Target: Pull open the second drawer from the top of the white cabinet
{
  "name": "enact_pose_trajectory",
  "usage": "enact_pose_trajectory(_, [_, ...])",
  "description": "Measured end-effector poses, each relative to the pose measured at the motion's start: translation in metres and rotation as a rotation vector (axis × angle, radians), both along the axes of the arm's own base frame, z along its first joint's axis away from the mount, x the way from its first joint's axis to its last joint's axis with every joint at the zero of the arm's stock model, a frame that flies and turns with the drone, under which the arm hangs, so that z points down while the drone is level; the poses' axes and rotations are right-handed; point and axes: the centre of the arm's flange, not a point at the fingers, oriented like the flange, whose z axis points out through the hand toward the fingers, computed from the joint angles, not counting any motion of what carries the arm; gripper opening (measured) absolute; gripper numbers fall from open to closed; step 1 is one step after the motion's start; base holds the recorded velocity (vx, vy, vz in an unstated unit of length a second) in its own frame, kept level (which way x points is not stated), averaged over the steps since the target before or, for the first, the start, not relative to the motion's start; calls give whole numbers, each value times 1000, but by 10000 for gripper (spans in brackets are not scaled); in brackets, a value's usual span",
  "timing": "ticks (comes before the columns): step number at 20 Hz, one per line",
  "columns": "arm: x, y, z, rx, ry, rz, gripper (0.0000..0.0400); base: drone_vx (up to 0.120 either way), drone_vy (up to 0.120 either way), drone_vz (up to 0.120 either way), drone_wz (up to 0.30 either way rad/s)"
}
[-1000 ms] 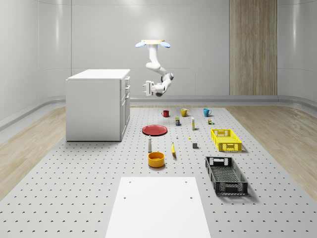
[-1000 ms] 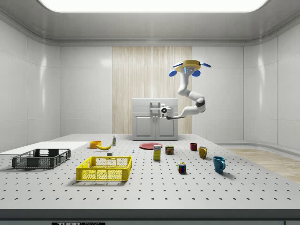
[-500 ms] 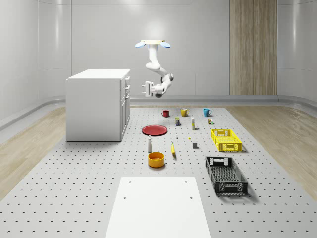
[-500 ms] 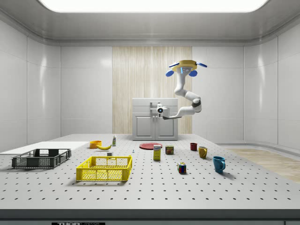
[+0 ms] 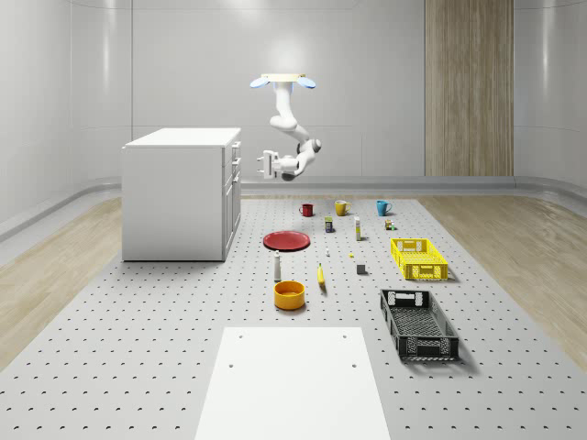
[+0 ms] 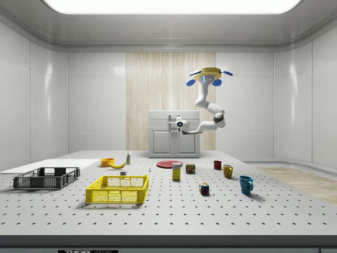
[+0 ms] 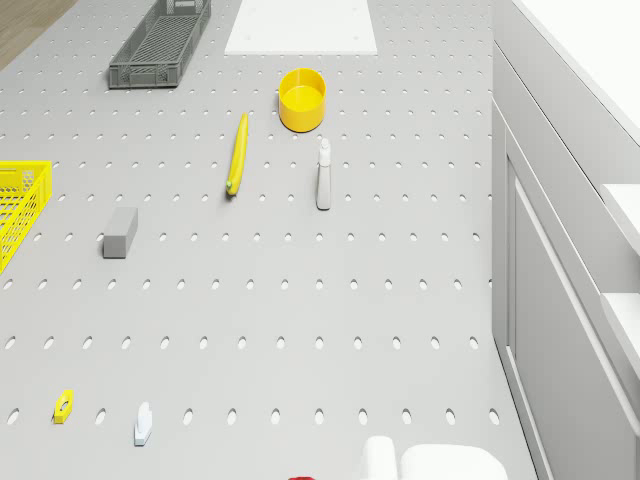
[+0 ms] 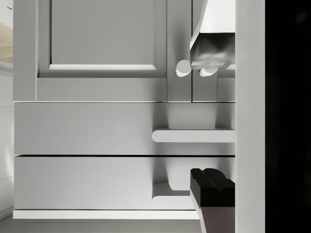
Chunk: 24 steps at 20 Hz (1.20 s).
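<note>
The white cabinet (image 5: 179, 192) stands at the whole-scene view's left, its drawer front facing right. The drone (image 5: 283, 81) hovers high beside that front, over the floor near the mugs. My gripper (image 5: 265, 163) hangs at upper-drawer height, a small gap from the cabinet. In the wrist view the gripper (image 8: 208, 121) is open, one pale finger (image 8: 214, 34) and one dark finger (image 8: 214, 191) apart. The second drawer's bar handle (image 8: 192, 136) lies in line between them, and the top drawer's handle (image 8: 170, 191) is by the dark finger. In the side view the gripper (image 6: 178, 124) overlaps the cabinet (image 6: 174, 134).
On the pegboard floor lie a red plate (image 5: 286, 240), a bottle (image 5: 277, 267), a banana (image 5: 321, 275), an orange bowl (image 5: 289, 294), a yellow crate (image 5: 418, 258) and a black crate (image 5: 418, 324). Three mugs (image 5: 341, 208) stand farther back. A white board (image 5: 292, 380) lies at the front.
The gripper has moved closer to the cabinet's drawer front and stayed at about the same height. In the side view the drone and arm have shifted a little left.
</note>
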Motion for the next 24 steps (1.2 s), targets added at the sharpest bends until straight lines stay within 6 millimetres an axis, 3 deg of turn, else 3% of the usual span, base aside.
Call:
enact_pose_trajectory(7, [0, 32, -6, 0, 0, 0, 300, 0, 0, 0, 0])
enact_pose_trajectory(19, [0, 54, -19, 0, 0, 0, 300, 0, 0, 0, 0])
enact_pose_trajectory(24, [0, 72, -19, 1, 0, 0, 300, 0, 0, 0, 0])
